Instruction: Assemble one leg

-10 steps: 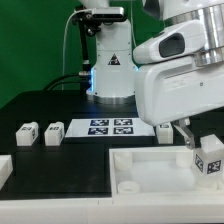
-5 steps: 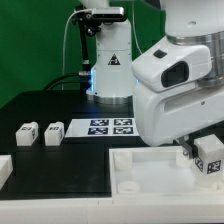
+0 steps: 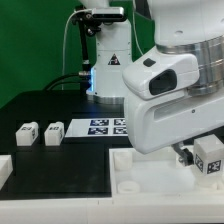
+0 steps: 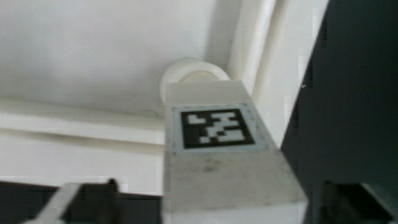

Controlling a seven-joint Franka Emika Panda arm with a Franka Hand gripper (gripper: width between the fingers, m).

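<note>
One arm (image 3: 175, 95) bent low, claw (image 3: 199, 160) clamping leg (image 3: 210, 154) over tray (image 3: 150, 182).

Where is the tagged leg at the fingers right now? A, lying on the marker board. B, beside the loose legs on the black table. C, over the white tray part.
C: the leg sits between the fingers above the tray part at the exterior view's right, away from the loose legs.

Black table (image 3: 70, 160) under two tagged legs (image 3: 27, 132) (image 3: 53, 131), marker board (image 3: 105, 126), white tray (image 3: 150, 180).
</note>
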